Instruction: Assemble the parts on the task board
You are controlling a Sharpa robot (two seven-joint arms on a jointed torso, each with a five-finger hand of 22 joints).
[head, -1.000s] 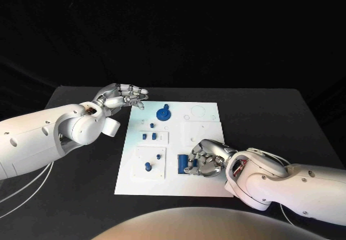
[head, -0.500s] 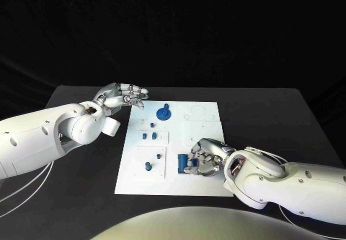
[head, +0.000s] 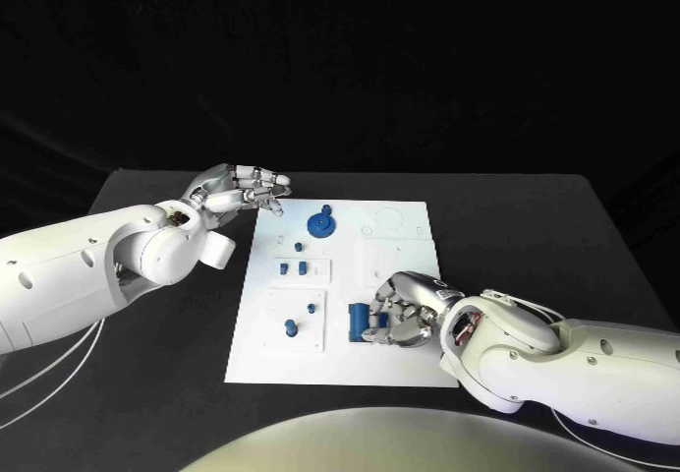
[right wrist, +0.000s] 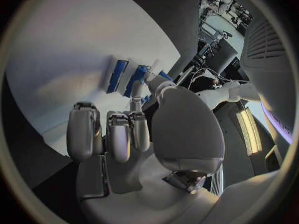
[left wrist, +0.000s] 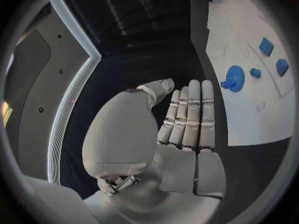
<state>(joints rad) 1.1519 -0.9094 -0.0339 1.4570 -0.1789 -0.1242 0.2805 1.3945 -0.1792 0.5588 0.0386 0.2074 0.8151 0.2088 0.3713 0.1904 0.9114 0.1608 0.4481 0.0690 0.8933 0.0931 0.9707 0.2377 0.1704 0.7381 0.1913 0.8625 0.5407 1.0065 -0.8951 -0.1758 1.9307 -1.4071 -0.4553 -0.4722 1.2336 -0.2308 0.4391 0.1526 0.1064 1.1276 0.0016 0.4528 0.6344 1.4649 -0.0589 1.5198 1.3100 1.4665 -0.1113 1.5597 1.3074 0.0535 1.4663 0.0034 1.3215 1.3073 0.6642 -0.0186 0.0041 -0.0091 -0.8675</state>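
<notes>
From the head view, I see my right hand (head: 401,310) low on the white task board (head: 397,364). Its fingers are curled in, and their tips sit right by a tall blue block (head: 360,322). I cannot tell if they really hold it. My left hand (head: 238,189) is up past the far left corner of the board, fingers half bent, with nothing in it. A blue gear (head: 323,225) lies on the board just beside those fingertips, not touching them. Small blue pegs (head: 292,266) stand between the two hands.

From the left wrist, the fingers (left wrist: 189,115) lie straight and close together, holding nothing. The gear (left wrist: 234,78) is off beyond the fingertips, apart from them.

From the right wrist, the fingers (right wrist: 116,130) bend forward. A blue piece (right wrist: 137,79) is right at the tip of the thumb, and a flat blue block (right wrist: 116,76) lies just past it.
</notes>
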